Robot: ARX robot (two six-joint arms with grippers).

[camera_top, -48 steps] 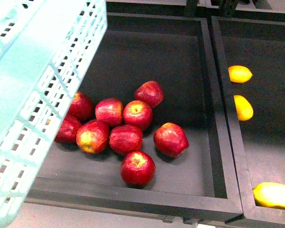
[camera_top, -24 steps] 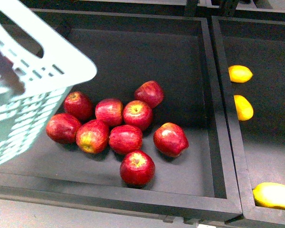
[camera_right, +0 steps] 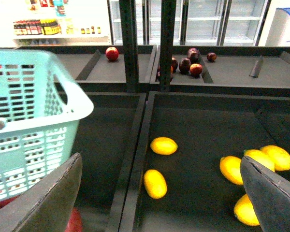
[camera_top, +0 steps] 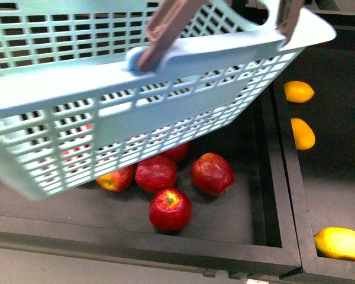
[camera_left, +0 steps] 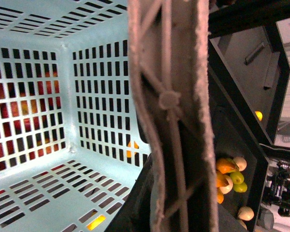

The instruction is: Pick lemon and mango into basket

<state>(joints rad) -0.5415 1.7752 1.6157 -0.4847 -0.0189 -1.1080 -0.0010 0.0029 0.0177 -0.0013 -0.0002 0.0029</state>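
The pale blue slotted basket [camera_top: 136,118] hangs tilted over the left bin, its brownish-mauve hoop handles [camera_top: 165,29] up. In the left wrist view its inside [camera_left: 38,183] holds no fruit. My left gripper [camera_left: 171,198] is shut on a handle [camera_left: 169,106], which hides the jaws. Lemons [camera_top: 299,92] [camera_top: 303,134] [camera_top: 341,243] lie in the right bin. In the right wrist view two lemons [camera_right: 164,145] [camera_right: 155,183] lie between my open right gripper's [camera_right: 162,208] fingers [camera_right: 53,203], with several more to one side [camera_right: 232,169]. I cannot pick out a mango for certain.
Red apples [camera_top: 170,208] lie in the left bin under the basket. A black divider wall [camera_top: 278,177] separates the two bins. Orange and pale green fruits [camera_left: 227,174] sit in another bin. Upper shelves hold dark red fruits [camera_right: 188,65] behind steel posts [camera_right: 166,43].
The basket has swung from the far left across to the right. It now covers most of the apple bin, with its handles in view.
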